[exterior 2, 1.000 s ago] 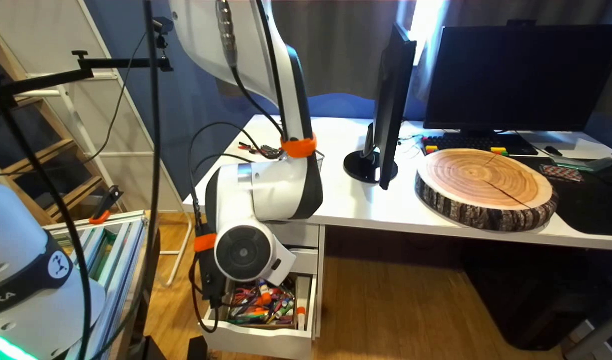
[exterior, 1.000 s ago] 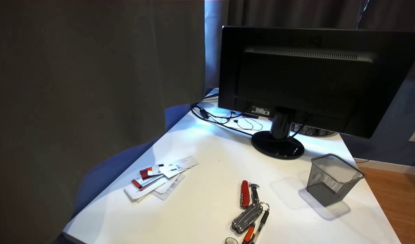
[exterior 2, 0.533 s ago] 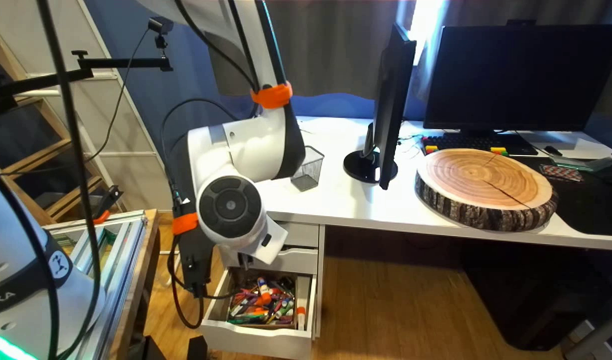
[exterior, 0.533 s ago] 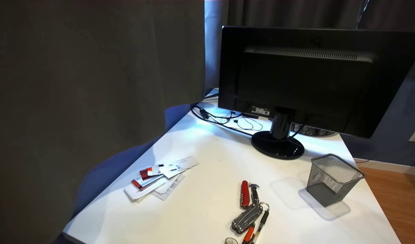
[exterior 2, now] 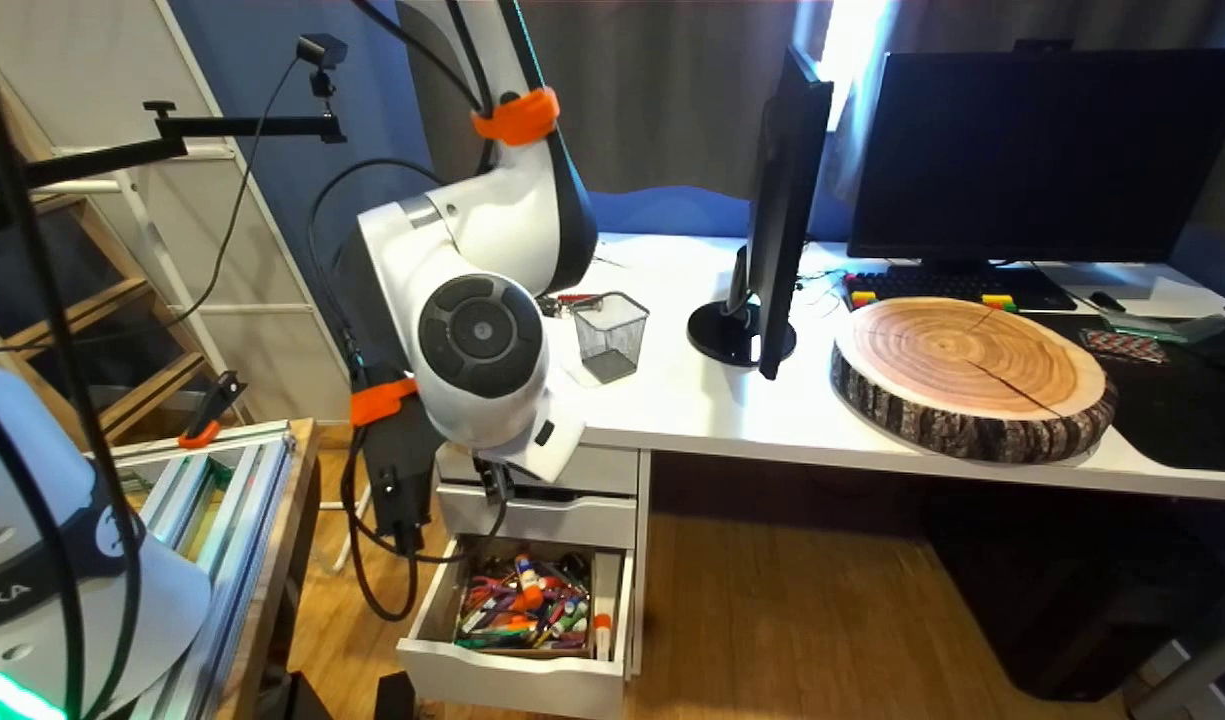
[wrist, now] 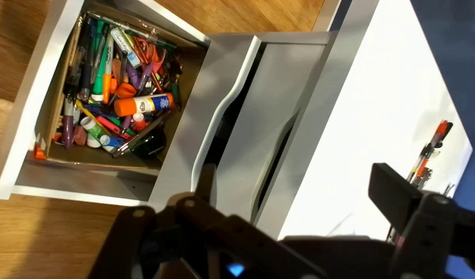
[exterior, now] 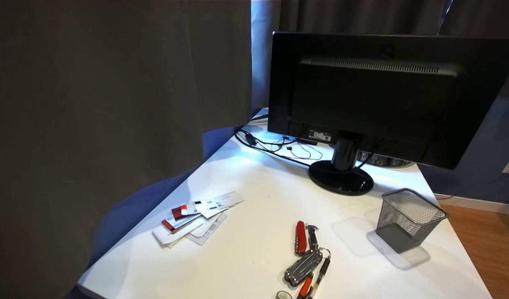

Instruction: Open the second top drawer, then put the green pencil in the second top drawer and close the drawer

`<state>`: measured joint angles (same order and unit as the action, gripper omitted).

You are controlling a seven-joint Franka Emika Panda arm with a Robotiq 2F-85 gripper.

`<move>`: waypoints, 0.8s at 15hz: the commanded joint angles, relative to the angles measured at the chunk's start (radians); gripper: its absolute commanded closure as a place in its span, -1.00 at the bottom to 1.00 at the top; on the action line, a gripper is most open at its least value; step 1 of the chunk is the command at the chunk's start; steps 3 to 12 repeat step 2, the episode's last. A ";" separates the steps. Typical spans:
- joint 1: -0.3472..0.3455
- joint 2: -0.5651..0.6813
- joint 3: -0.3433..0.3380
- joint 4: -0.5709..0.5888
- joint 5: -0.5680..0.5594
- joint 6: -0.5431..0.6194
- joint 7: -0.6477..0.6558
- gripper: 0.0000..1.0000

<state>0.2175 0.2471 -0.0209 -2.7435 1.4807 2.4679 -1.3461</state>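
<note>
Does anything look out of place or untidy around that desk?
Yes: the third drawer down stands wide open, showing a crowded jumble of pens and markers. The second drawer, just above, perhaps sits slightly ajar. On the desktop, papers lie fanned untidily. No spill or damage is apparent.

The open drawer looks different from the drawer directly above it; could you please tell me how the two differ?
The open drawer is pulled well out, while the drawer above is shut or at most slightly ajar. The open drawer shows a cardboard box of pens and markers, while the inside of the drawer above is hidden. Both have pale fronts.
</note>
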 commanded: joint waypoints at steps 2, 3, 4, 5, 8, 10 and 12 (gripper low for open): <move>-0.037 -0.003 0.036 0.000 -0.009 0.010 0.008 -1.00; -0.037 -0.003 0.036 0.000 -0.009 0.010 0.008 -1.00; -0.037 -0.003 0.036 0.000 -0.009 0.010 0.008 -1.00; -0.037 -0.003 0.036 0.000 -0.009 0.010 0.008 -1.00; -0.037 -0.003 0.036 0.000 -0.009 0.010 0.008 -1.00; -0.037 -0.003 0.036 0.000 -0.009 0.010 0.008 -1.00; -0.037 -0.003 0.036 0.000 -0.009 0.010 0.008 -1.00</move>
